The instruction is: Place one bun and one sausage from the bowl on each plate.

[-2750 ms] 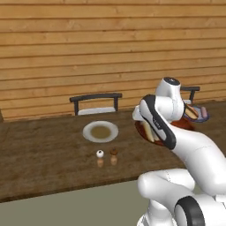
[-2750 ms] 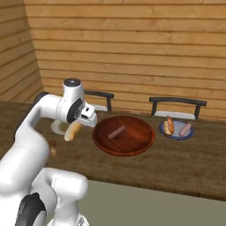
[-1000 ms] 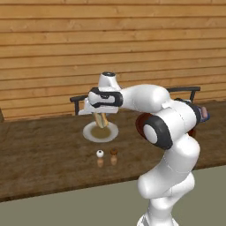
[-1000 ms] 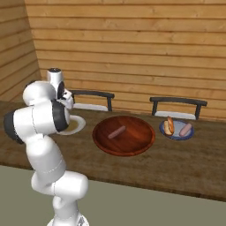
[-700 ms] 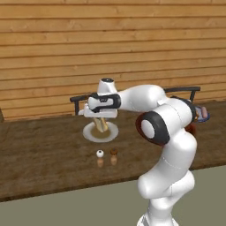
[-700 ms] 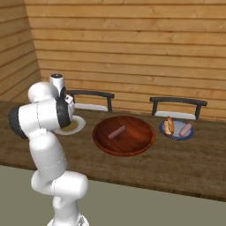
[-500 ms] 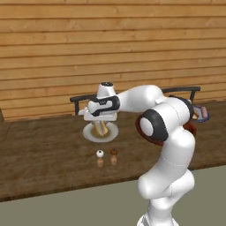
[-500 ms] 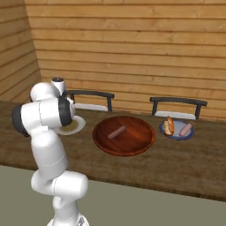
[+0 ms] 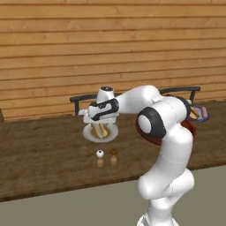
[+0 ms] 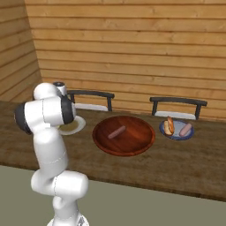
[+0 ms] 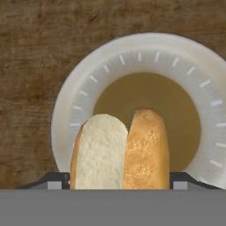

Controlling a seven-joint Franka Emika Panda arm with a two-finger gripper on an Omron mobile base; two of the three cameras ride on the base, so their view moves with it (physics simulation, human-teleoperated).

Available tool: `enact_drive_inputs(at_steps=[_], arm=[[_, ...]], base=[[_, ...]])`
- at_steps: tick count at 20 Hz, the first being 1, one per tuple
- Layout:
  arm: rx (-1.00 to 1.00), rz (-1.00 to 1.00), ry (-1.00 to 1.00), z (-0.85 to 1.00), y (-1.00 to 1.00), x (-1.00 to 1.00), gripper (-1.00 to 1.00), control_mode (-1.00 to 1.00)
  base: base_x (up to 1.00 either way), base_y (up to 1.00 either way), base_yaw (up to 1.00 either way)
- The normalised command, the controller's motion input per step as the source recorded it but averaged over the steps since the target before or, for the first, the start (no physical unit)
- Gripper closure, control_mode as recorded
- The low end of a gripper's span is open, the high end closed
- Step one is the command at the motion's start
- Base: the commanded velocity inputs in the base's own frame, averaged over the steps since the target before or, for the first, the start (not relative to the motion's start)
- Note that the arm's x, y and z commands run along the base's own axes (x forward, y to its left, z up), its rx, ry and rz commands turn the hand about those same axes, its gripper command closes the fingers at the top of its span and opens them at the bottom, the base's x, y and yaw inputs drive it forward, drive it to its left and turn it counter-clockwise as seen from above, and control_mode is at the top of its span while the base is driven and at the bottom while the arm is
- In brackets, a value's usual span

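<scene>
Bluish-grey small round plate (image 10: 176, 130), far right on the dark wooden table (image 10: 176, 163): already carries a bun and a sausage, so that half looks done.

Large reddish-brown shallow bowl (image 10: 124, 135), mid-table: one pinkish sausage (image 10: 116, 132) lies inside, no bun left in it.

Pale grey-white round plate with tan centre (image 11: 88, 84), left of the bowl: the two-finger gripper (image 9: 100, 125) hangs right above it, clasping the split golden sesame bun (image 11: 119, 150) between its dark finger tips (image 11: 53, 182). The bun's lower end sits low over the tan centre; I cannot tell whether it touches the plate.

Left to do, by my reading: let the bun go here, then fetch the sausage from the bowl to this plate.

Room: the plate rim shows clear all round the bun. Two small shakers (image 9: 106, 153) stand on the near side of the plate, apart from it. A dark chair back (image 9: 79, 99) rises just beyond the far table edge. Open table lies between plate and bowl.
</scene>
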Motion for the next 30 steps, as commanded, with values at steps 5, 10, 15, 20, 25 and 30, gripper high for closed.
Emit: enact_drive_inputs(at_steps=[5,10,15,20,25,30], arm=[[0.00,0.00,-0.01,-0.24,0.04,0.24,-1.00,-1.00],[0.00,0.00,-0.06,-0.21,0.00,0.12,-1.00,-1.00],[0.00,0.00,-0.14,-0.19,0.00,0.09,-1.00,-1.00],[0.00,0.00,-0.15,-0.03,-0.05,0.25,-1.00,-1.00],[0.00,-0.02,-0.09,0.05,-0.27,0.06,-1.00,-1.00],[0.00,-0.03,0.00,0.58,-0.37,-0.11,-1.00,-1.00]], base=[[0.00,0.00,0.00],[0.00,0.00,0.00],[0.00,0.00,0.00],[0.00,0.00,0.00],[0.00,0.00,0.00],[0.00,0.00,0.00]])
